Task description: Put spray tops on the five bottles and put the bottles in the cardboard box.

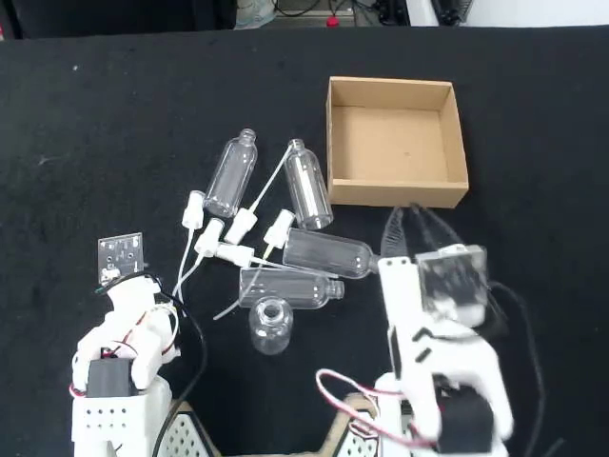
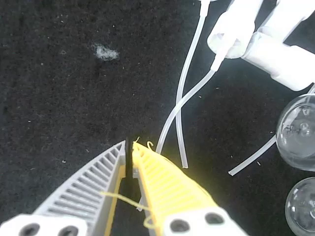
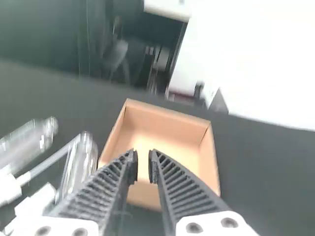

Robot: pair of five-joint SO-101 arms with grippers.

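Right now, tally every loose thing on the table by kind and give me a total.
Clear bottles: 5
White spray tops: 5
Cardboard box: 1
Total: 11

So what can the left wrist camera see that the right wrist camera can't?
Left wrist view's own: its grey and yellow gripper, tips shut together, and a pale bit of fluff on the table. Right wrist view's own: its black gripper, tips a little apart, the open cardboard box beyond it, and a room behind the table. In both: the black table, clear bottles, and white spray tops with thin tubes.
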